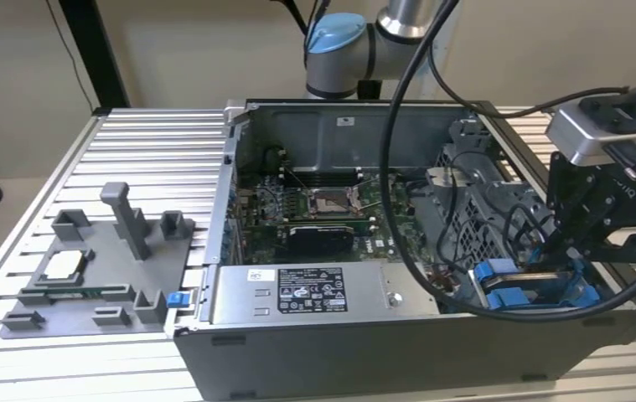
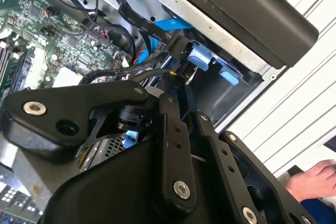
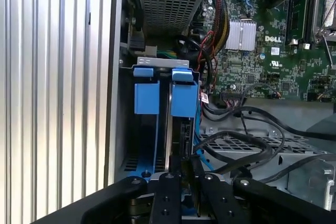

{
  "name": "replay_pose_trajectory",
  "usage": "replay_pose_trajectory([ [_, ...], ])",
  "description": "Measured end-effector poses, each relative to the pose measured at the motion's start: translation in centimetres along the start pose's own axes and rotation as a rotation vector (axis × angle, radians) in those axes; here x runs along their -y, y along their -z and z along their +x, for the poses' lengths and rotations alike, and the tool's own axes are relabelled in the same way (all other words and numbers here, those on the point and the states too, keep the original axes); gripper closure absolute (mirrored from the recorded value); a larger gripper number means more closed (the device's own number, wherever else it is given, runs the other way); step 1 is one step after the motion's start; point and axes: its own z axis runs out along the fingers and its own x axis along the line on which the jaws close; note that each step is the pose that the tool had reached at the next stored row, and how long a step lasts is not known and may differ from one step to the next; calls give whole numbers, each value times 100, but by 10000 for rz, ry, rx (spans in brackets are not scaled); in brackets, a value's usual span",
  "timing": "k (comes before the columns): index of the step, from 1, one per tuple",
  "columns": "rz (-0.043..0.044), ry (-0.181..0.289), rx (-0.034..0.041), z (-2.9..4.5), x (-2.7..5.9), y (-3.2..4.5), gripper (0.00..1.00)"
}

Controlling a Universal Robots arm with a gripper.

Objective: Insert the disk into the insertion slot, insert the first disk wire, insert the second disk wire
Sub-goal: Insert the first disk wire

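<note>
The disk (image 3: pixel 185 129) stands edge-on in the insertion slot (image 3: pixel 152 62), its blue frame tab (image 3: pixel 184 97) beside a second blue tab (image 3: pixel 147 97). In the exterior view the disk's blue frame (image 1: pixel 510 295) sits low in the case, at that view's right. My black gripper (image 1: pixel 558 260) hangs right over it. In the second wrist view the fingers (image 2: pixel 174 103) stand close together, with a black plug (image 2: pixel 177 46) at their tips. That plug ends a flat black disk wire (image 2: pixel 134 17) and lies against the blue frame (image 2: pixel 202 56). The grip itself is partly hidden.
The open computer case (image 1: pixel 407 343) rests on a ribbed aluminium table (image 1: pixel 139 134). A grey power-supply box (image 1: pixel 295 293) lies along the front and the motherboard (image 1: pixel 318 209) behind it. Loose black cables (image 3: pixel 247 145) cross the perforated cage. A grey fixture plate (image 1: pixel 83 276) sits at the left. A hand (image 2: pixel 315 179) rests nearby.
</note>
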Motion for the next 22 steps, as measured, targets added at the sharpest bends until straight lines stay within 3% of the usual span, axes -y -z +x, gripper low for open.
replay_pose_trajectory([
  [22, 1, -15, 0, -31, 29, -39, 100],
])
